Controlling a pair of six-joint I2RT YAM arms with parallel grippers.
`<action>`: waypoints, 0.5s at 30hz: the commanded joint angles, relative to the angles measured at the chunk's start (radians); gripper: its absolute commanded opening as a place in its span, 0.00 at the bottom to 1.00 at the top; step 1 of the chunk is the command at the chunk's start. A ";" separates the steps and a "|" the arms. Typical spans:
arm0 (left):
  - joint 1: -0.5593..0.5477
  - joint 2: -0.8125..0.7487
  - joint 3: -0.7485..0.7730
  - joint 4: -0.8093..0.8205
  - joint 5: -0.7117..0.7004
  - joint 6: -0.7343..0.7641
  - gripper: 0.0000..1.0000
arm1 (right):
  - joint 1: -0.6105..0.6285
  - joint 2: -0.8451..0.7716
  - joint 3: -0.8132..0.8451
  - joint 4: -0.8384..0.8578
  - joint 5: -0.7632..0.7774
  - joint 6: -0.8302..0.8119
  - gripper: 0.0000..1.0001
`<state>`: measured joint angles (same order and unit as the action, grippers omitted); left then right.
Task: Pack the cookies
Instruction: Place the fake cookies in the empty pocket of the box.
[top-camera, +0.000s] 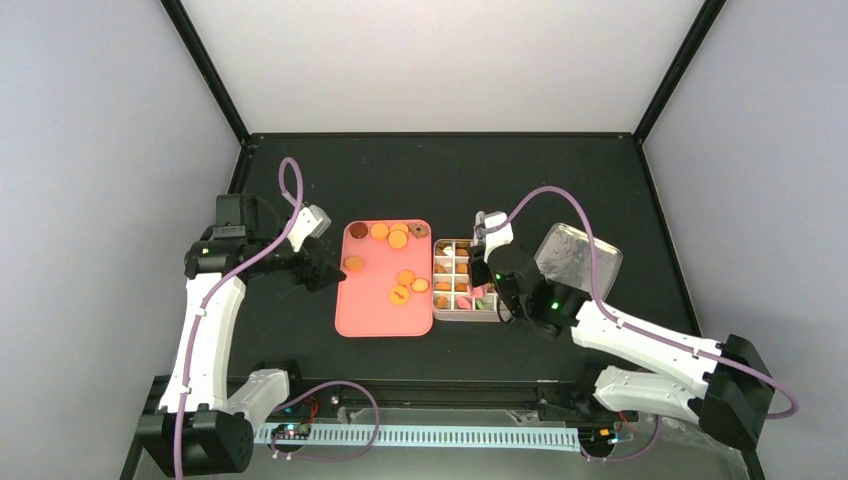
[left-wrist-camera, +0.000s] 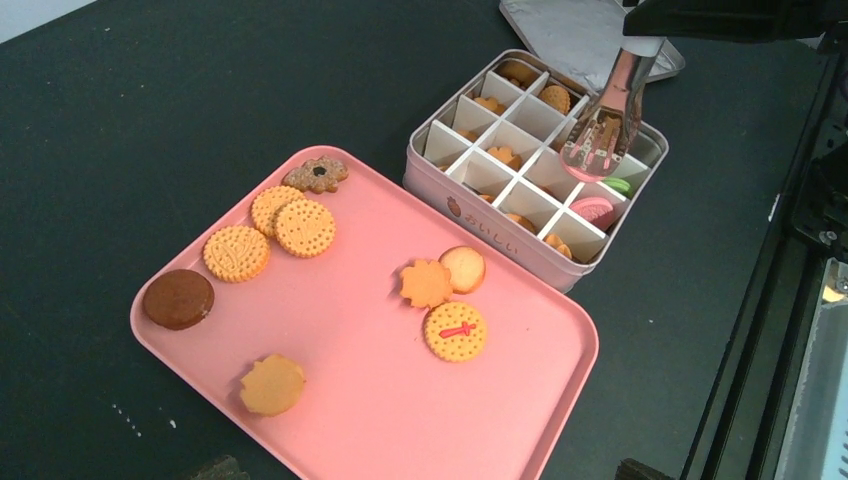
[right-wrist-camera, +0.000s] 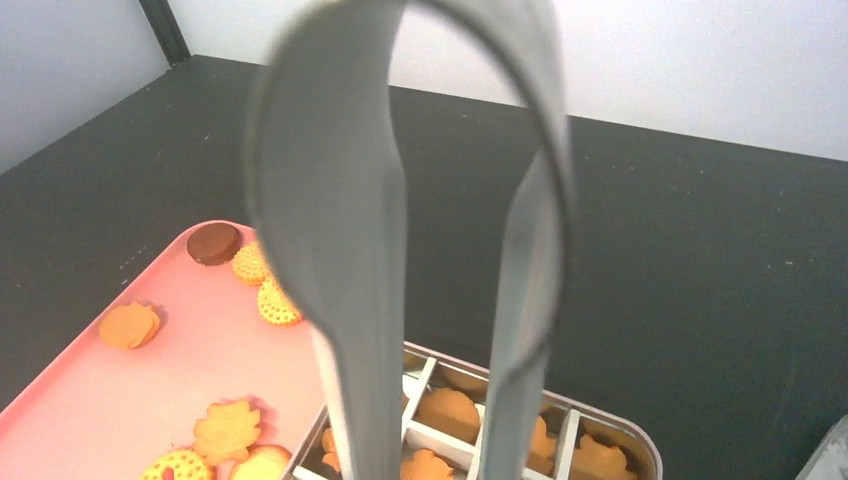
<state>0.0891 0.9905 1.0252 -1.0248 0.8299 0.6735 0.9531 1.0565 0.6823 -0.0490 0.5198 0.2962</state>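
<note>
Metal tongs hang closest, pinched at their upper end by the right gripper. Their tips are over the divided tin, which sits just beside the right edge of the pink tray and holds orange, pink and green cookies in several compartments. Nine more cookies lie loose on the tray, mostly along its far edge and toward its right side, and at the tray's left edge the left gripper hovers with its jaws spread wide.
</note>
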 joint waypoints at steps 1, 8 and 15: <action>-0.007 -0.003 0.036 -0.026 -0.005 0.026 0.99 | 0.001 0.021 0.031 0.078 0.044 -0.048 0.30; -0.007 0.000 0.038 -0.029 -0.004 0.029 0.98 | 0.001 0.021 0.025 0.101 0.026 -0.062 0.33; -0.007 -0.001 0.040 -0.033 -0.004 0.031 0.99 | 0.001 0.037 0.064 0.120 0.042 -0.127 0.34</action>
<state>0.0891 0.9905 1.0264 -1.0325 0.8291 0.6804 0.9531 1.0855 0.6918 0.0082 0.5213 0.2188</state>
